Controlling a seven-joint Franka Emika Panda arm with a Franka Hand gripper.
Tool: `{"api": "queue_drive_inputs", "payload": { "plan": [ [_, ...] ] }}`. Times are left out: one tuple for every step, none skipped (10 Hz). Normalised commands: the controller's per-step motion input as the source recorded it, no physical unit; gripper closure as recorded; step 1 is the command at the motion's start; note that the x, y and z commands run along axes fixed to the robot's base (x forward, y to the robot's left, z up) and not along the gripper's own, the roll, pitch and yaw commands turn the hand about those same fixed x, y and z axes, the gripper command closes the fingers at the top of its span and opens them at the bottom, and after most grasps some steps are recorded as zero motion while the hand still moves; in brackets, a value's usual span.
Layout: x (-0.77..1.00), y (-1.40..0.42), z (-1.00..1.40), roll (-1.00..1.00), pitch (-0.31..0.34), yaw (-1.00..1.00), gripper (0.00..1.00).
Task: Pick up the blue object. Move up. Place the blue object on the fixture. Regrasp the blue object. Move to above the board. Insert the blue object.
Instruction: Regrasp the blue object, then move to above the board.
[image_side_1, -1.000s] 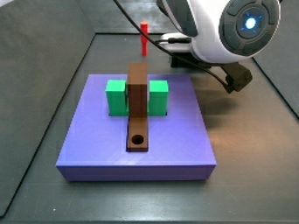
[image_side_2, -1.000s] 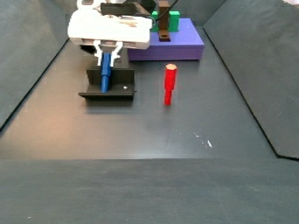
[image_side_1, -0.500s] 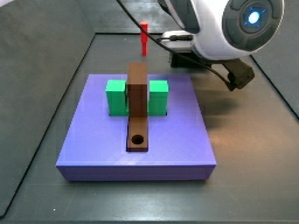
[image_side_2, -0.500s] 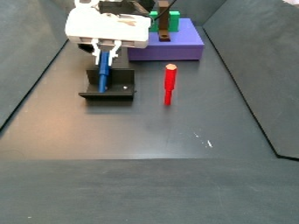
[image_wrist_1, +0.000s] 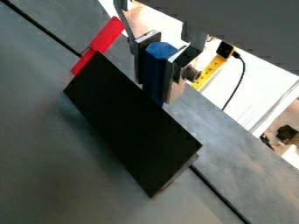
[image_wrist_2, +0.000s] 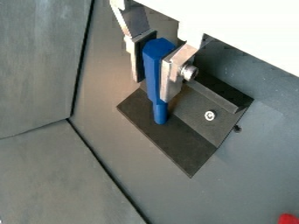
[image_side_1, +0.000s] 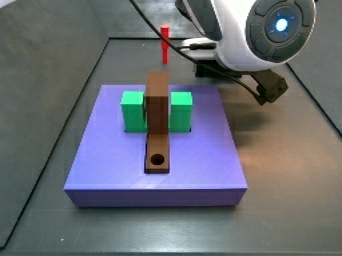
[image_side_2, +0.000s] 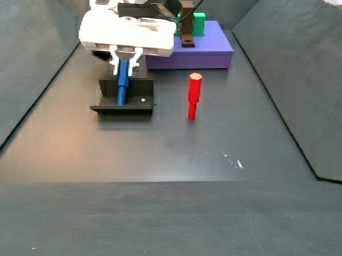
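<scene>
The gripper (image_wrist_2: 155, 59) pinches the blue object (image_wrist_2: 158, 80), a short bright blue peg held at a slant with its lower end resting on the dark fixture (image_wrist_2: 187, 131) in a wrist view.

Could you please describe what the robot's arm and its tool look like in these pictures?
The arm's end is glossy white, with a dark round cap bearing a glowing blue ring. The tool, over the fixture, has flat silver fingers with dark pads. Its body is white with black parts.

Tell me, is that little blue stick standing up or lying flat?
Neither, it is held at a slant. The blue stick slants down toward the dark fixture, its top between the claw plates; it only looks upright in a side view.
</scene>
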Motion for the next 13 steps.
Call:
{"api": "queue_drive_inputs", "payload": {
  "plan": [
    [0.00,0.00,0.00,0.00,0.000,0.00,1.00],
    [0.00,0.00,0.00,0.00,0.000,0.00,1.00],
    [0.00,0.00,0.00,0.00,0.000,0.00,1.00],
    [0.00,0.00,0.00,0.00,0.000,0.00,1.00],
    [0.00,0.00,1.40,0.00,0.000,0.00,1.00],
    [0.01,-0.02,1.40,-0.04,-0.032,0.03,1.00],
    [-0.01,-0.02,1.40,-0.09,-0.037,0.02,1.00],
    [-0.02,0.00,1.40,-0.07,-0.048,0.00,1.00],
    [-0.01,-0.01,1.40,-0.06,-0.037,-0.01,1.00],
    [-0.02,-0.01,1.40,-0.01,-0.018,-0.03,1.00],
    [-0.02,-0.02,1.40,-0.02,-0.001,-0.03,1.00],
    [-0.02,-0.01,0.87,-0.02,0.016,-0.03,1.00],
    [-0.02,0.00,0.61,-0.01,0.029,-0.03,1.00]
  ]
}}
